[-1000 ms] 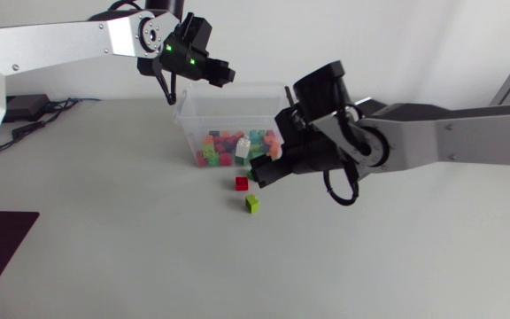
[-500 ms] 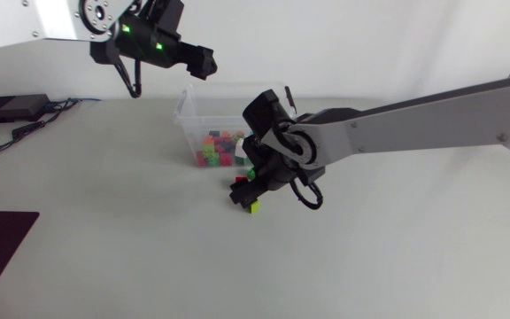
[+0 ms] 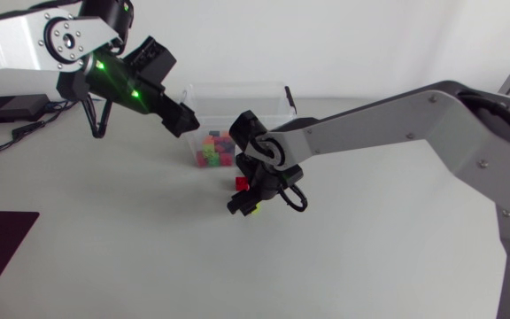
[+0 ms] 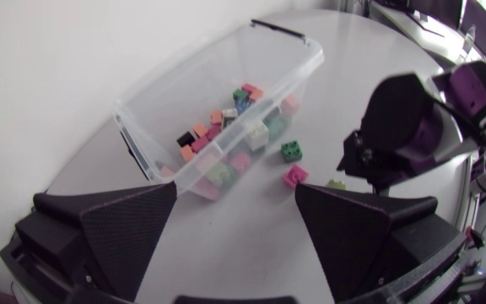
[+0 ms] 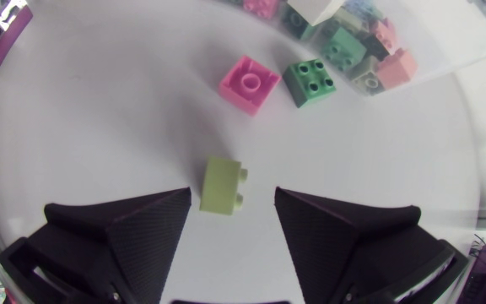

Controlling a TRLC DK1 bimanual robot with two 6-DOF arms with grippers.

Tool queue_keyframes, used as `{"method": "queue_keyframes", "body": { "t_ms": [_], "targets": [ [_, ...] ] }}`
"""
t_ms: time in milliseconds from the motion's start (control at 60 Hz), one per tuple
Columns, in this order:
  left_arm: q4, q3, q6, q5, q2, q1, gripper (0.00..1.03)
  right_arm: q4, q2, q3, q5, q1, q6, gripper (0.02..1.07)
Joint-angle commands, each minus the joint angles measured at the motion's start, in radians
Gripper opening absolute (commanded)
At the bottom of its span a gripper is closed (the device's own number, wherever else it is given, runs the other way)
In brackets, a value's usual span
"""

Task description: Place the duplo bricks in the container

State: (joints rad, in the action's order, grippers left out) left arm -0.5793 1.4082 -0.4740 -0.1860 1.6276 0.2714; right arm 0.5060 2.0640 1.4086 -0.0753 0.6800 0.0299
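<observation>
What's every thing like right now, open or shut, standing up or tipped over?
Clear plastic container: open, lidless, bricks inside.
Lime green brick: tipped on its side, loose on the table.
Pink square brick: upside down, on the table.
Dark green brick: upright, on the table.
Left end effector: open, empty.
Right end effector: open around the lime brick.

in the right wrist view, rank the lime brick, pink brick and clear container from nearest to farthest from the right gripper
1. lime brick, between the open fingers of the right gripper.
2. pink brick, ahead on the table.
3. clear container, beyond the pink brick, holding bricks.
</observation>
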Motion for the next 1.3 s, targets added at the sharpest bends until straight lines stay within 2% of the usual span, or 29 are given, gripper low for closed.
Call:
{"method": "queue_keyframes", "body": {
  "t_ms": [0,117,300,500,600,967,1283],
  "targets": [
    [-0.019,-0.063,-0.068,-0.009,-0.020,0.015,0.98,0.022,0.039,0.035,-0.003,-0.005,0.027,0.69],
    [-0.025,-0.097,-0.097,-0.009,-0.012,0.034,0.98,0.048,0.068,0.070,-0.003,-0.005,0.033,0.61],
    [-0.025,-0.132,-0.135,-0.009,0.021,0.045,0.98,0.085,0.113,0.124,-0.001,-0.003,0.044,0.60],
    [-0.024,-0.160,-0.158,-0.009,0.054,0.058,0.98,0.103,0.134,0.151,-0.001,-0.002,0.047,0.46],
    [-0.019,-0.161,-0.170,-0.009,0.081,0.071,0.97,0.109,0.140,0.156,-0.001,0.000,0.045,0.32],
    [0.001,-0.064,-0.175,0.008,0.255,0.127,0.96,0.123,0.035,0.073,0.034,-0.011,0.041,0.31],
    [0.090,-0.025,-0.199,0.008,0.360,0.144,0.96,0.078,-0.228,-0.123,0.147,-0.111,0.018,0.31]
  ]
}}
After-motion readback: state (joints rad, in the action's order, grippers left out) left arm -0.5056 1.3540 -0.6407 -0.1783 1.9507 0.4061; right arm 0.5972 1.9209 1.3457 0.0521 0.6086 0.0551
